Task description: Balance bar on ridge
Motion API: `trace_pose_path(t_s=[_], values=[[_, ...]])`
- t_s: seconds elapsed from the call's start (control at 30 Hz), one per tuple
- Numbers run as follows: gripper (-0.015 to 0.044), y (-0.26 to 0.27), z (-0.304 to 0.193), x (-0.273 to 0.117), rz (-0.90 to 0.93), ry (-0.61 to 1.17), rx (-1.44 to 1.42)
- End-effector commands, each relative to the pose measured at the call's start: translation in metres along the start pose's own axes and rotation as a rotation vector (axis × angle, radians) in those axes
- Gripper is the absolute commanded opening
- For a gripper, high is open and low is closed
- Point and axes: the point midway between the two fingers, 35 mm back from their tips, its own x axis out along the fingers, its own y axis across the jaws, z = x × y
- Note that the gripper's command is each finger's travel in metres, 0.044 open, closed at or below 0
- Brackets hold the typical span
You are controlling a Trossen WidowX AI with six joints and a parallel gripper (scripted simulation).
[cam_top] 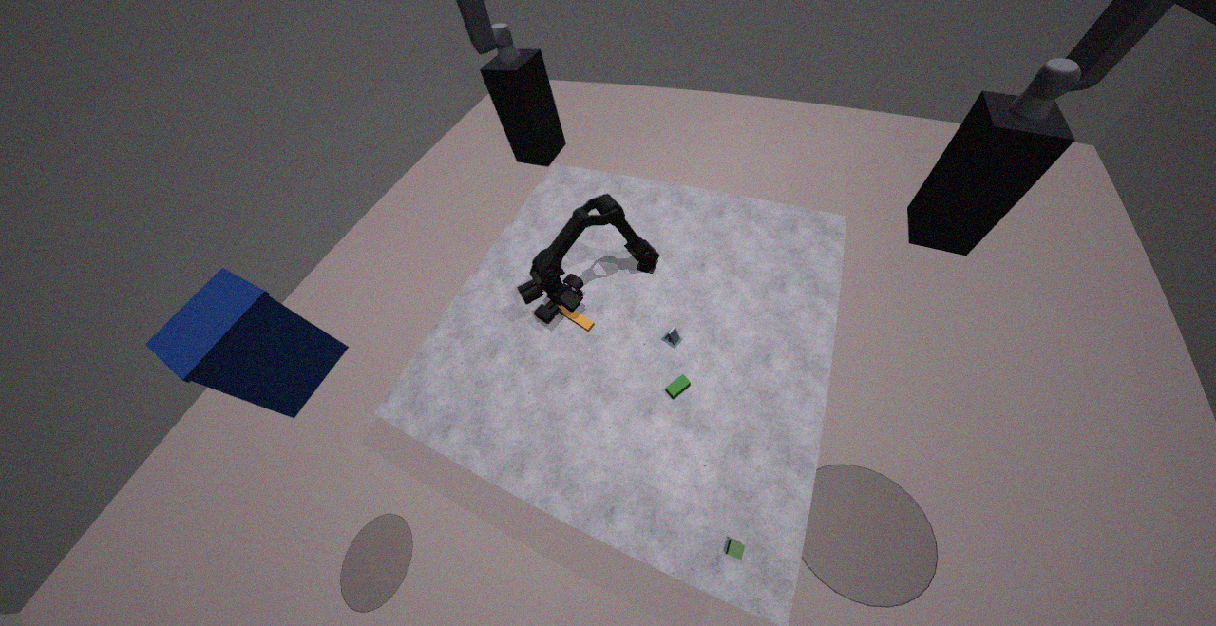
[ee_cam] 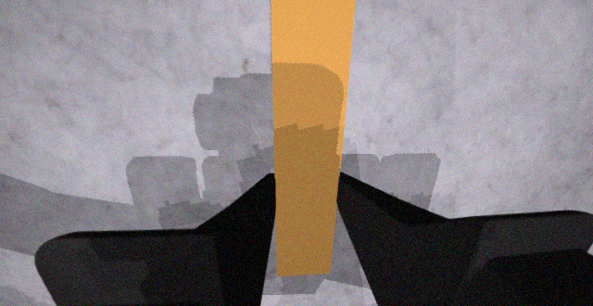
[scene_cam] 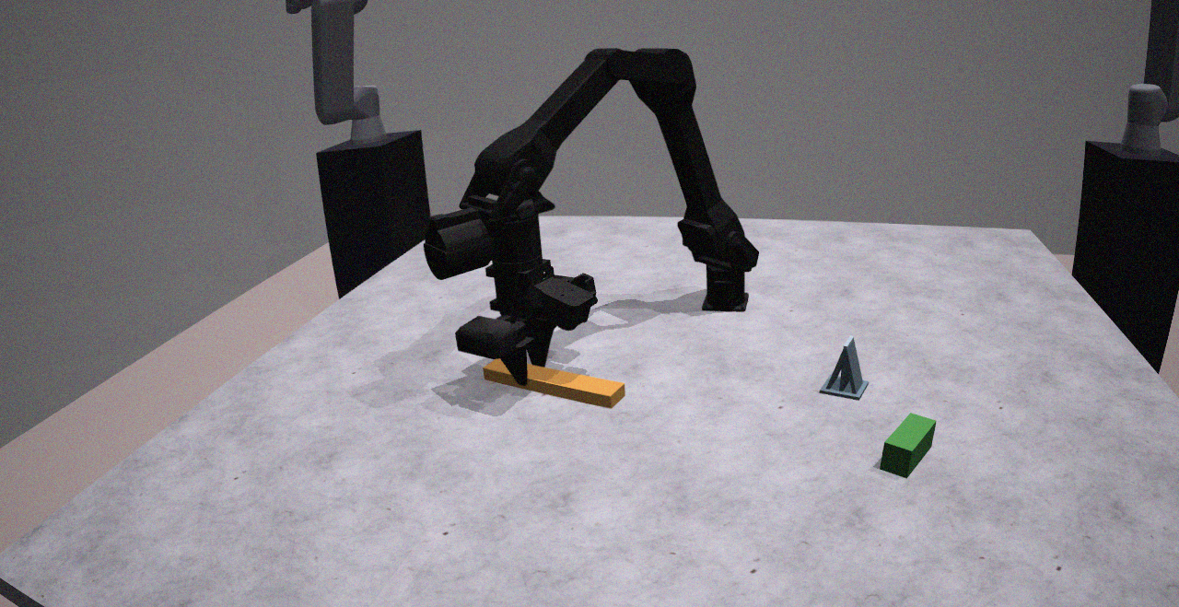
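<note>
The orange bar [cam_top: 579, 318] [scene_cam: 577, 384] [ee_cam: 312, 28] lies flat on the table, left of the ridge in the exterior view. My gripper [scene_cam: 532, 373] [ee_cam: 305, 180] points down with one finger against each long side of the bar, shut on it off-centre, nearer its left end in the exterior view. In the wrist view the bar runs straight between the fingertips and its short end shows just past them. The grey-blue ridge [cam_top: 673, 337] [scene_cam: 852, 368] stands upright on its thin base plate, with nothing on it. The gripper hides part of the bar in the top and exterior views.
A green block [cam_top: 678, 386] [scene_cam: 908, 436] lies in front of the ridge. A small pale green piece [cam_top: 735, 548] is near the table's front corner. A blue box [cam_top: 280, 358] is off the left side. Grey arms on black pedestals [cam_top: 526, 112] [scene_cam: 375, 207] stand beyond the table.
</note>
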Motion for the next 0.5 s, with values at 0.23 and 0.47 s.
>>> trace_pose_path(t_s=[0.23,0.47], values=[[0.0,-0.002,-0.001,-0.011,-0.001,0.0,0.0],[0.0,-0.004,-0.002,-0.029,-0.001,-0.001,-0.001]])
